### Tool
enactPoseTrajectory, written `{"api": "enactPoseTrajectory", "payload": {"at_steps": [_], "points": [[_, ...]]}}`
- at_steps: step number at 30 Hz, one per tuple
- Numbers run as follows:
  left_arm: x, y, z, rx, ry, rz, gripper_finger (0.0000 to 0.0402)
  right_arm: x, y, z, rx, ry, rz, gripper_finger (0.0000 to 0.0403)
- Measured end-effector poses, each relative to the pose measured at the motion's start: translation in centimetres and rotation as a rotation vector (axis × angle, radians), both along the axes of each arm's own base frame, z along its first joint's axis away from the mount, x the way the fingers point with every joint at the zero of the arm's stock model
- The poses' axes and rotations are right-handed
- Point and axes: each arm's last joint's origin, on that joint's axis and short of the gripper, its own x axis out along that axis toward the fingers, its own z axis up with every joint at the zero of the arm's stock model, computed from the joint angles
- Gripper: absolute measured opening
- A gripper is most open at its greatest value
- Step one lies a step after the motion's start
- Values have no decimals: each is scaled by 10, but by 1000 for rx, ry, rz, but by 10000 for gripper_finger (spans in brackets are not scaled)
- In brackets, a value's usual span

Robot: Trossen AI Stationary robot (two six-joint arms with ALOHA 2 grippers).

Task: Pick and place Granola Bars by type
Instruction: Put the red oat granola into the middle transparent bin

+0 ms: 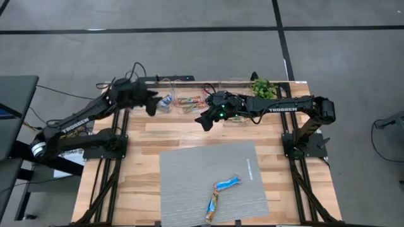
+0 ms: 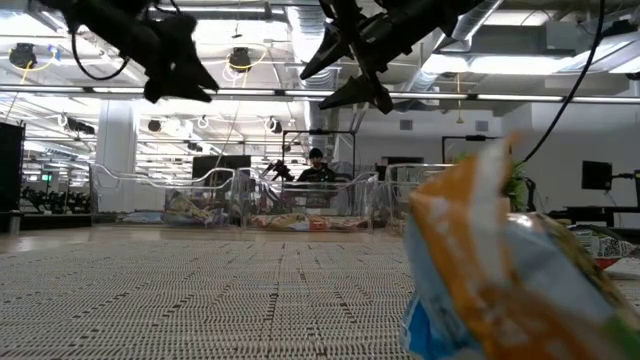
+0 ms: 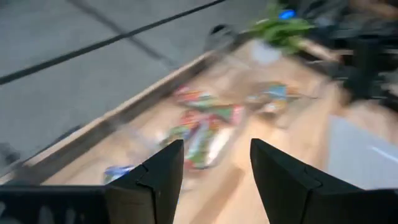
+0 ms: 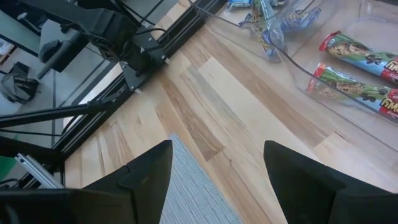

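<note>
2 granola bars, a blue one [image 1: 226, 184] and an orange-brown one [image 1: 211, 206], are lying end to end on the grey mat [image 1: 189, 176] at the near side of the table [image 1: 142, 135]. More bars are sitting in the clear bins [image 1: 189, 101] along the far edge. Left gripper [image 1: 152, 108] is hovering open and empty over the bins; right gripper [image 1: 203, 121] is hanging open and empty just in front of them.

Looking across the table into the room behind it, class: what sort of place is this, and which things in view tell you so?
Probably a robotics lab in an open industrial workspace. The low view shows exposed ceiling ducts and a person seated at a workstation. From above, a wooden table on a bare concrete floor carries two arms.
</note>
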Motion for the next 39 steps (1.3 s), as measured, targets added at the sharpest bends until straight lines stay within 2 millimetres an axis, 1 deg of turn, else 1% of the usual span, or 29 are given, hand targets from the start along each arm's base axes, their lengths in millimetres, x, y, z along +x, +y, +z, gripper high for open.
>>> {"api": "enactPoseTrajectory", "payload": {"at_steps": [5,8,11,15,19,25,30,33,36,39], "points": [[-19,-21,-15,35,-84,-42,178,-1,0,-2,4,19,-1,244],[-31,-35,-25,22,-151,-75,178,-1,0,-1,9,17,-3,244],[-43,-46,-37,9,-216,-65,178,-1,0,-1,12,18,-5,244],[-56,-56,-52,0,-300,-29,178,-1,1,-2,43,17,0,244],[-64,-62,-66,-9,-362,-20,178,-1,2,-2,64,17,26,244],[-67,-66,-83,14,-407,-19,178,-4,4,-6,106,74,24,244],[-61,-66,-87,77,-448,-54,178,-6,5,-8,150,103,28,244],[-57,-64,-97,92,-461,-54,178,-7,5,-9,174,111,17,244],[-53,-64,-101,117,-508,-71,178,-7,5,-9,191,110,7,244],[-52,-64,-108,123,-492,-77,178,-7,6,-9,214,111,16,244]]}}
